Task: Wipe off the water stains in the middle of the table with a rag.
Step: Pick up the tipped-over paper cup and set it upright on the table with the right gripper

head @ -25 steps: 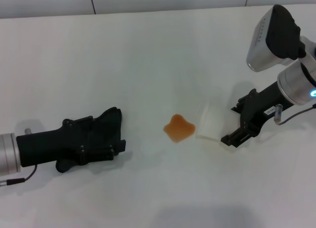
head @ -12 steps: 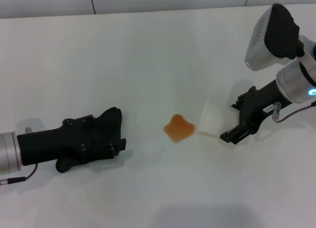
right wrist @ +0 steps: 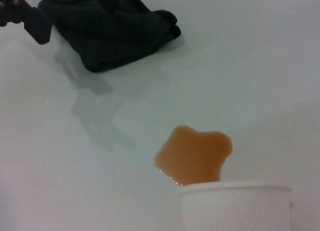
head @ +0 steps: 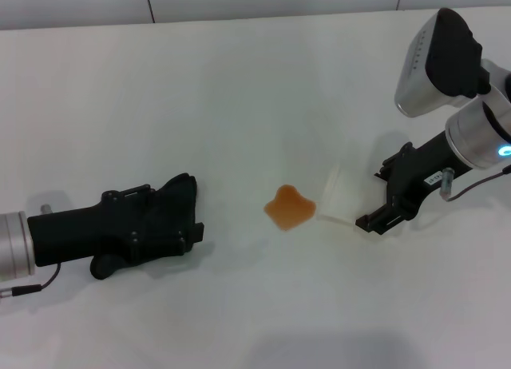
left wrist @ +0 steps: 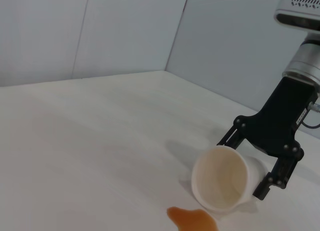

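So in the head view the orange-brown water stains (head: 289, 208) are sitting pretty much mid-bench (head: 239, 89), and the right hand (head: 385, 200) is gripping a whitish plastic cup (head: 338, 196) that's lying tipped on its side with the mouth pointing at the blot, just beside it. My guess is the cup is being held there because it's the source of the spill, and the arm is keeping it from rolling or getting ready to take it away. Over on the left side, well apart from the blot, the left hand (head: 164, 217) is resting low on the bench with the black rag (head: 177, 200) bunched at its tip, looks like it's closed on the cloth so it can drag it across toward the spill. In the left wrist view you're looking straight down the bench at the cup (left wrist: 222, 178), open mouth facing the camera, with the right hand's (left wrist: 270, 163) fingers clamped on either side of its base and the stain (left wrist: 192, 220) touching the rim edge. In the right wrist view the cup rim (right wrist: 235, 207) is filling the near edge, the blot (right wrist: 194, 154) is right in front of it, and the rag (right wrist: 112, 28) is lying farther off in a crumpled heap, nothing wiped yet.
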Controlling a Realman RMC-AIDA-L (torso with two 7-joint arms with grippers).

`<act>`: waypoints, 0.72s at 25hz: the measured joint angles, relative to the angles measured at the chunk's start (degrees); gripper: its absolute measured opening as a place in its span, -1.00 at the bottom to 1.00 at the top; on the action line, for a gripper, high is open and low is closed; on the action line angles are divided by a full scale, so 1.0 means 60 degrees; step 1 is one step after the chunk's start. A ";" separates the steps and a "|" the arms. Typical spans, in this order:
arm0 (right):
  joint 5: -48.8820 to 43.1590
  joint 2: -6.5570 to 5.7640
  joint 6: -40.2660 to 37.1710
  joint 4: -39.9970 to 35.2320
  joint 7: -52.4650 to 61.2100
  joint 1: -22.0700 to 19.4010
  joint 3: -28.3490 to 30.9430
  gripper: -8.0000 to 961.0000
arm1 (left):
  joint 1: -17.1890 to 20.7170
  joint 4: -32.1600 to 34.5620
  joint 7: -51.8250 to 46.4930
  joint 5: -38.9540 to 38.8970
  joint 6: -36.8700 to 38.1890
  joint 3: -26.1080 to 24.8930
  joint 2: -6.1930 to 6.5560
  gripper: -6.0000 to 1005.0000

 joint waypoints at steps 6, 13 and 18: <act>0.0005 -0.0002 -0.0021 -0.0050 0.0011 0.0000 0.0001 0.53 | 0.0000 0.0004 0.0000 0.0000 0.0001 -0.0014 0.0000 0.71; 0.0008 0.0001 -0.0038 -0.0066 0.0010 0.0000 -0.0007 0.53 | 0.0000 0.0005 0.0000 0.0000 0.0001 -0.0016 0.0000 0.70; 0.0017 0.0001 -0.0077 -0.0063 0.0010 0.0000 -0.0011 0.53 | 0.0000 0.0005 0.0000 0.0000 0.0001 -0.0013 0.0000 0.70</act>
